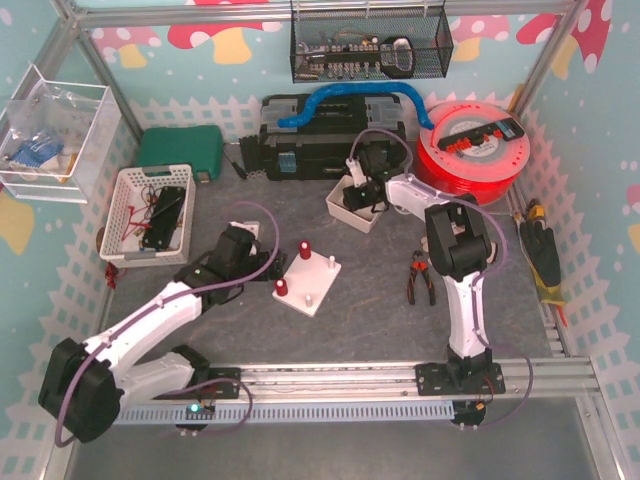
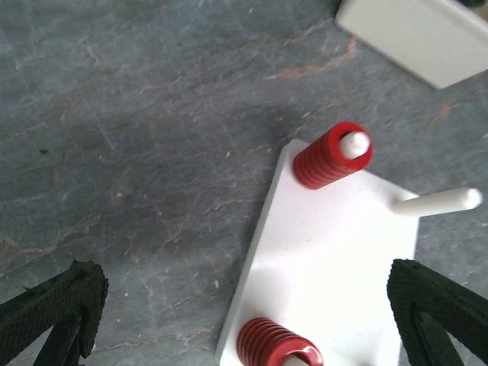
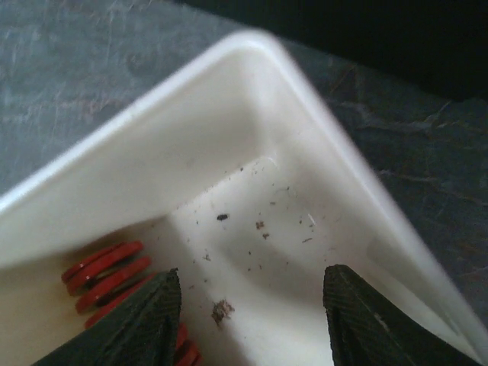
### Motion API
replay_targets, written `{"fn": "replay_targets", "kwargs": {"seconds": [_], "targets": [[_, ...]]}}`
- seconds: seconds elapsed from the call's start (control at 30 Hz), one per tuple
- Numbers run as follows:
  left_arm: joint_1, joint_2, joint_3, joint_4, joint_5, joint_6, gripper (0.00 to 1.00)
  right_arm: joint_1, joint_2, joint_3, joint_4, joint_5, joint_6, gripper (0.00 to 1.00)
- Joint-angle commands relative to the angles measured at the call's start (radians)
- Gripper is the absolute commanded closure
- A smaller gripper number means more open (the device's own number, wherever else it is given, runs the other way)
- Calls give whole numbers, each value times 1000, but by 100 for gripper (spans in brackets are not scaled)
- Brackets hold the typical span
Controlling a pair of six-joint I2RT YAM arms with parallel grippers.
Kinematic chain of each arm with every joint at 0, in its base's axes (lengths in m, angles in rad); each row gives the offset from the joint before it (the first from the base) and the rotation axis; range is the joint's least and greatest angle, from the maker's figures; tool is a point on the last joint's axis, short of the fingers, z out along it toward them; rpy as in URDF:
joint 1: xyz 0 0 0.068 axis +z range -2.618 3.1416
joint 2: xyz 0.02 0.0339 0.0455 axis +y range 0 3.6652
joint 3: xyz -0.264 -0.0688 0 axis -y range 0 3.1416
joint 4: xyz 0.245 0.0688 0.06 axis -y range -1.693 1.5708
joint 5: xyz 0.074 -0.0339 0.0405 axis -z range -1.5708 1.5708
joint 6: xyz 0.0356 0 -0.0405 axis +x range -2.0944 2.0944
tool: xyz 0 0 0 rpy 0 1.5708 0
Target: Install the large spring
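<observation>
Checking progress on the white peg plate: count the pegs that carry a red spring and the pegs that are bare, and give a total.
Pegs with a red spring: 2
Bare pegs: 2
Total pegs: 4

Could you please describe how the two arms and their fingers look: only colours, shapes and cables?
The left arm and the right arm have smooth white links between bulky black joints. A thin purple cable loops along each arm. The left fingers and the right fingers are black, blunt and finely textured.
</observation>
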Motion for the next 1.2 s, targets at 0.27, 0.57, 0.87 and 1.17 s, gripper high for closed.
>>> {"fn": "replay_targets", "kwargs": {"seconds": [0.27,0.57,0.87,1.17], "targets": [[-27,104,75,-14,-26,-6,1,16,-54,50,-5,72,337,48],[-27,157,105,17,-76,21,1,20,-171,1,-56,-131,-77,45],[-28,187,132,24,-76,7,1,38,-158,-76,-47,-67,-139,47],[-27,216,193,25,-84,28,1,64,-106,-109,-15,-33,-93,57]]}}
